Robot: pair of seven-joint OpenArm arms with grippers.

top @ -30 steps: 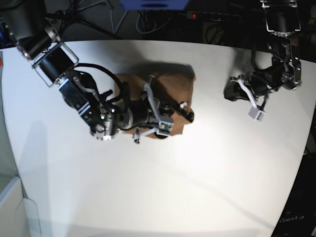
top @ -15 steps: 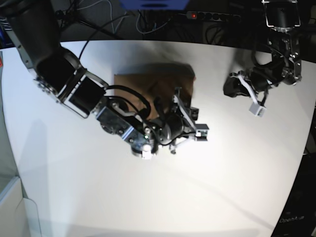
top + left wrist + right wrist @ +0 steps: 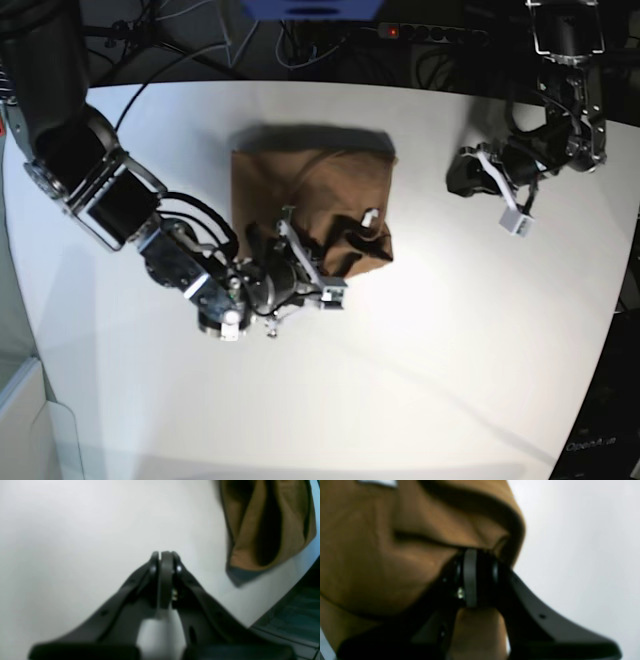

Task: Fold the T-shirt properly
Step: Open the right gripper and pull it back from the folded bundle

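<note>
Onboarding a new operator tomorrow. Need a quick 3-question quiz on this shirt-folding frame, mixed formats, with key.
1. True or false: the left gripper is holding the T-shirt.
2. Which gripper is at the cloth? A) left B) right C) both
3. Fill in: the T-shirt lies on a white ____.

Key:
1. False. It hangs shut over bare table, apart from the shirt.
2. B. The right wrist view shows it shut against the tan folds.
3. table

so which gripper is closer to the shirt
Right. The right gripper is at the shirt, its jaws shut on the cloth; the left gripper is off to the side over bare table.
</note>
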